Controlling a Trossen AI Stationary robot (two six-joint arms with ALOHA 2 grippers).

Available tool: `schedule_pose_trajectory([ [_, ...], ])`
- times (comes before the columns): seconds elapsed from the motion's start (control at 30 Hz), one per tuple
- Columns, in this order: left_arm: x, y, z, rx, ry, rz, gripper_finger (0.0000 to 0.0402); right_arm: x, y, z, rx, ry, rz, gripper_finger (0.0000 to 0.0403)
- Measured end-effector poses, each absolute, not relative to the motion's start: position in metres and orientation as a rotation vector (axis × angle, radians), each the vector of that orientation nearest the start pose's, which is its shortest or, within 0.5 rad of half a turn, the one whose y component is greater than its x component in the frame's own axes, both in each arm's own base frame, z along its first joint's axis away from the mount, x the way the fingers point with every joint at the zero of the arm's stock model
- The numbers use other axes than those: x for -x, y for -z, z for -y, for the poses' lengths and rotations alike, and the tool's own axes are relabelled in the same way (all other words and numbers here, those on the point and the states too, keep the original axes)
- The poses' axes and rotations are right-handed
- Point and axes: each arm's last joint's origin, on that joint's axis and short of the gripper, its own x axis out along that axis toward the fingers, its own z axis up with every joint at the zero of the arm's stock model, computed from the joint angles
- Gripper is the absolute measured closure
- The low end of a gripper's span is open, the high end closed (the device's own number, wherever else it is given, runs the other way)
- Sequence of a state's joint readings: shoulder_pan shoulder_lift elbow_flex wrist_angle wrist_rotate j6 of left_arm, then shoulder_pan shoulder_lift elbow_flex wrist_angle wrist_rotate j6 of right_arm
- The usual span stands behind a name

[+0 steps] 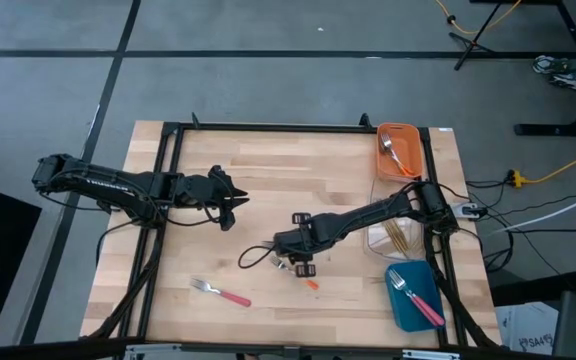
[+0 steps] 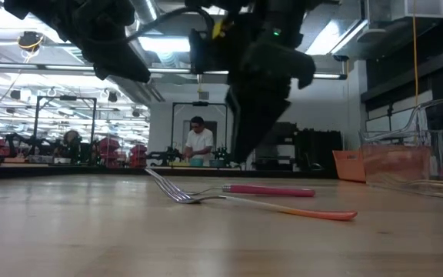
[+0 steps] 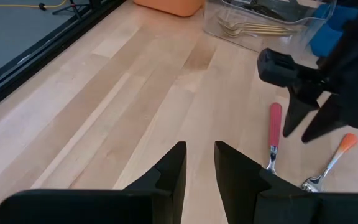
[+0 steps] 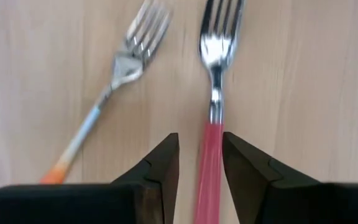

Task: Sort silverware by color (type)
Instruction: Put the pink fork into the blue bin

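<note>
The right gripper point(image 4: 199, 180) is straddling the pink-handled fork point(image 4: 211, 99) with fingers parted, not clamped; light, stiff, slippery, it looks best pinched mid-handle.

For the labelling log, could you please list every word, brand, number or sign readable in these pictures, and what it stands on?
No text can be read in any view.
Left arm: pale lettering on its upper link in the high view, too small to read.
Forks, bins and table: no print visible.
Room behind, low view: nothing legible.
</note>
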State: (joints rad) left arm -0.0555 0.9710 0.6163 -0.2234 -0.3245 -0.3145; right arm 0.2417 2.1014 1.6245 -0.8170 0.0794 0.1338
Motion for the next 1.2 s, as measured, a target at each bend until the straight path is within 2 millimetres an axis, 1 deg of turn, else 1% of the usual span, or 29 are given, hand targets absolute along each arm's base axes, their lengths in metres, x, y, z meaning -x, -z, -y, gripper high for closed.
schedule_pose_trajectory([
  [0.13,-0.201,-0.241,0.002,0.195,-0.348,-0.522,0.0324,-0.421,-0.178,-0.101,0.114,-0.081,-1.22,0.0287],
  [0.23,-0.202,-0.241,0.002,0.195,-0.347,-0.521,0.0324,-0.424,-0.172,-0.099,0.112,-0.078,-1.215,0.0287],
  [0.57,-0.202,-0.242,0.003,0.195,-0.342,-0.513,0.0324,-0.429,-0.165,-0.082,0.084,-0.032,-1.221,0.0287],
  [0.8,-0.202,-0.242,0.008,0.188,-0.318,-0.515,0.0324,-0.429,-0.159,-0.083,0.073,-0.054,-1.252,0.0287],
  [1.03,-0.202,-0.242,0.011,0.184,-0.302,-0.517,0.0324,-0.429,-0.144,-0.083,0.079,-0.051,-1.299,0.0288],
  [1.2,-0.202,-0.242,0.012,0.182,-0.298,-0.517,0.0324,-0.429,-0.143,-0.083,0.079,-0.049,-1.3,0.0288],
])
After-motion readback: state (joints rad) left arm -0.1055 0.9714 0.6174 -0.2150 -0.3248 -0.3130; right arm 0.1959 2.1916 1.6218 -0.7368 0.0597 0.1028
